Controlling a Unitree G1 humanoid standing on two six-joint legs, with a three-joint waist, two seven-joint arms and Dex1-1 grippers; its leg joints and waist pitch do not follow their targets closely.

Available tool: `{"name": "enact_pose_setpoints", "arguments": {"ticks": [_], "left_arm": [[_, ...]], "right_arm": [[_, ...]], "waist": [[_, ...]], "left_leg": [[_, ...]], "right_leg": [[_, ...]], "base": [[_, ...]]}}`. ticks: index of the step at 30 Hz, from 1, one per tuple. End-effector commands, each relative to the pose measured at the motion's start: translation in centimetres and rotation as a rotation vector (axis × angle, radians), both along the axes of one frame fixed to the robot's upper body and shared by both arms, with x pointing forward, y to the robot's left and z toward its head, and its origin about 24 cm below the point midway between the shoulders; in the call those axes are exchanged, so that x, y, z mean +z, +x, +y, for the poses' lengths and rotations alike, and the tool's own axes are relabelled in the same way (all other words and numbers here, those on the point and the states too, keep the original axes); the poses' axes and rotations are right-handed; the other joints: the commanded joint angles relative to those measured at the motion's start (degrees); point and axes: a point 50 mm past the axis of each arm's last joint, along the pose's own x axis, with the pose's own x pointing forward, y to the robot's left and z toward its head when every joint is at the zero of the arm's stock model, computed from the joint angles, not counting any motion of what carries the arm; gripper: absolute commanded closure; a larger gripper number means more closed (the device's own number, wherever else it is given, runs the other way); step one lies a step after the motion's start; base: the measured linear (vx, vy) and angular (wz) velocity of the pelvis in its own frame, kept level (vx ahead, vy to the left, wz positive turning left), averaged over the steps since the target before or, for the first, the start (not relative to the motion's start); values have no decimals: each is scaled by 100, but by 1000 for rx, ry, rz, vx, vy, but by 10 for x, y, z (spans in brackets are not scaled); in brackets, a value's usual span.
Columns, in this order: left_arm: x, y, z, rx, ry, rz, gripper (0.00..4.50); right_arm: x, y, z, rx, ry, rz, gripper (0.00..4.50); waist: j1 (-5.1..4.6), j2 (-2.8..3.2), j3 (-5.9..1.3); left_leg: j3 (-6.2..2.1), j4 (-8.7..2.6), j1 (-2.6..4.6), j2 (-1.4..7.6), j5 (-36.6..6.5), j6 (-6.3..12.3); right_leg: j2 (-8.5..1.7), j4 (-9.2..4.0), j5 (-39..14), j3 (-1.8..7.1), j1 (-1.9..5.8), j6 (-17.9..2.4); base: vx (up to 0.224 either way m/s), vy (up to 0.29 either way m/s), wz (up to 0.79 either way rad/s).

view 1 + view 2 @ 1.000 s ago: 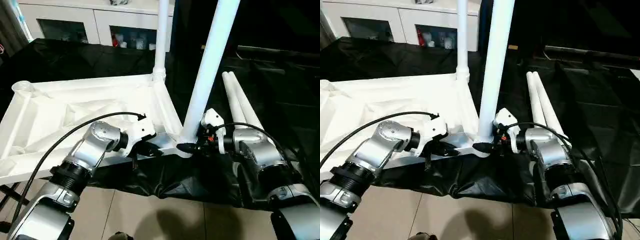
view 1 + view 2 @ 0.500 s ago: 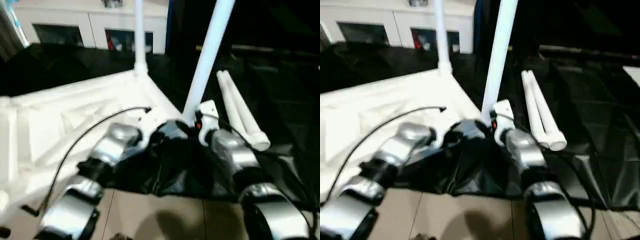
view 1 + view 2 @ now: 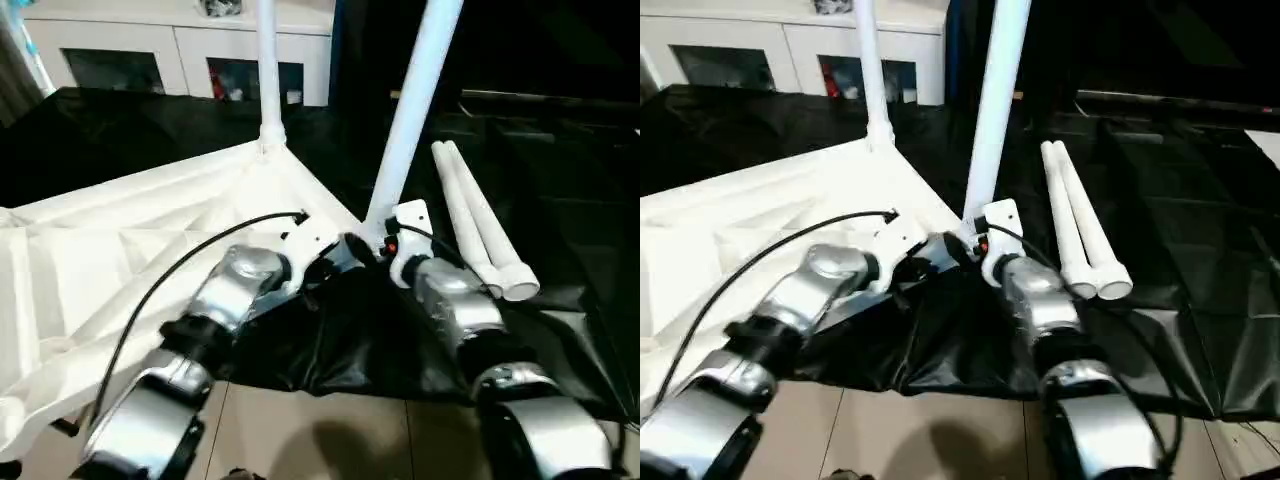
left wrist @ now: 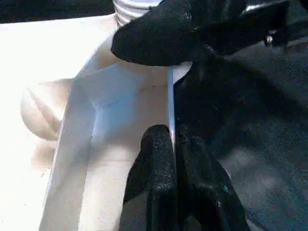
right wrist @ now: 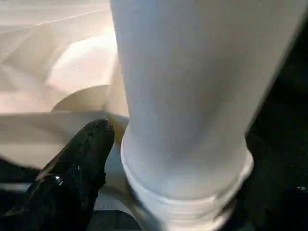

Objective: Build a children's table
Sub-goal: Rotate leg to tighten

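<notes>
The children's table lies upside down on a black cloth, its white ribbed top point(image 3: 150, 230) facing up. One white leg point(image 3: 268, 70) stands in the far corner socket and another leg point(image 3: 410, 110) stands in the near corner socket. Two more legs point(image 3: 480, 225) lie side by side to the right. My left gripper point(image 4: 174, 144) is shut on the thin rim of the top beside the near corner. My right gripper point(image 3: 372, 245) sits around the base of the near leg point(image 5: 183, 96); its one visible finger point(image 5: 82, 163) stands slightly off the leg, jaws open.
A white cabinet point(image 3: 130, 50) with glass doors stands behind the table top. The black cloth point(image 3: 560, 180) spreads to the right and hangs over the front edge. Tiled floor point(image 3: 330, 430) shows below, between my forearms.
The table top has turned, its near corner now farther from me. Both grippers stay at the near corner. My right gripper's jaws have widened around the near leg's base.
</notes>
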Motion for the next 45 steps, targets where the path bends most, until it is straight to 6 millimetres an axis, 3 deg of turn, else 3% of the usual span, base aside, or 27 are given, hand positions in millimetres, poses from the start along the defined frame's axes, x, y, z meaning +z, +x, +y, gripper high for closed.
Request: {"name": "enact_pose_setpoints", "arguments": {"ticks": [1, 3, 6, 12, 18, 25, 30, 34, 38, 39, 40, 42, 44, 45], "left_arm": [[17, -9, -22, -177, -112, -64, 450], [16, -12, -19, -212, -109, -44, 450], [14, -17, -9, -274, -84, -12, 450], [15, -22, -2, -326, -73, 17, 450], [15, -32, 8, -425, -62, 99, 450], [14, -32, 12, -424, -49, 115, 450], [13, -29, 14, -400, -37, 95, 450], [13, -16, 8, -267, -49, 17, 450], [14, -5, 2, -153, -48, -25, 450], [14, -3, 1, -138, -47, -29, 450], [16, 5, -5, -43, -51, -56, 450], [17, 10, -9, 11, -53, -76, 450], [19, 15, -15, 76, -70, -98, 450], [20, 16, -16, 88, -75, -101, 450]], "right_arm": [[-2, -8, 10, 156, -22, 11, 58], [-1, -10, 3, 213, -34, 10, 58], [5, -16, -15, 341, -58, 16, 58], [9, -24, -25, 476, -62, 36, 58], [15, -34, -29, 631, -40, 64, 94], [13, -38, -29, 677, -65, 86, 159], [7, -43, -23, 690, -55, 99, 169], [-6, -33, -16, 465, -57, 84, 171], [-13, -20, -9, 215, -48, 73, 172], [-13, -19, -8, 187, -45, 73, 172], [-16, -12, -2, 34, -20, 89, 173], [-18, -9, 4, -48, -7, 97, 173], [-19, -5, 11, -161, -6, 107, 173], [-19, -4, 13, -180, -6, 106, 173]], "waist": [[15, -12, -444], [36, 1, -434], [43, 10, -416], [85, -5, -416], [147, 15, -435], [155, 12, -411], [168, 10, -422], [135, -9, -412], [48, -17, -400], [42, -13, -400], [12, 6, -393], [-9, -5, -414], [-21, 9, -417], [-22, 6, -428]], "left_leg": [[-129, -344, 158, 237, -1133, 372], [-120, -342, 172, 252, -1163, 418], [-124, -357, 180, 256, -1329, 341], [-120, -357, 182, 264, -1314, 312], [-112, -344, 184, 279, -1139, 417], [-123, -371, 203, 273, -1410, 219], [-121, -361, 195, 270, -1282, 256], [-124, -368, 199, 255, -1334, 188], [-150, -385, 205, 236, -1585, 17], [-151, -383, 205, 234, -1585, 18], [-141, -388, 226, 232, -1612, -20], [-165, -393, 201, 227, -1554, -59], [-148, -379, 218, 229, -1525, -27], [-145, -377, 188, 218, -1421, 9]], "right_leg": [[-452, -417, -393, 223, 288, -1478], [-452, -425, -480, 221, 269, -1504], [-439, -445, -792, 211, 262, -1470], [-438, -450, -909, 222, 252, -1420], [-424, -402, -568, 210, 234, -1505], [-439, -442, -1006, 219, 219, -1439], [-441, -430, -855, 221, 221, -1426], [-450, -445, -997, 229, 207, -1397], [-465, -503, -1570, 230, 202, -1233], [-467, -505, -1578, 233, 195, -1225], [-449, -518, -1589, 239, 154, -1228], [-458, -500, -1542, 224, 200, -1215], [-452, -506, -1362, 234, 175, -1246], [-449, -483, -1203, 232, 200, -1271]], "base": [[0, 0, 0], [0, 0, 0], [0, 0, 0], [0, 0, 0], [0, 0, 0], [0, 0, 0], [0, 0, 0], [0, 0, 0], [0, 0, 0], [0, 0, 0], [0, 0, 0], [0, 0, 0], [0, 0, 0], [0, 0, 0]]}}
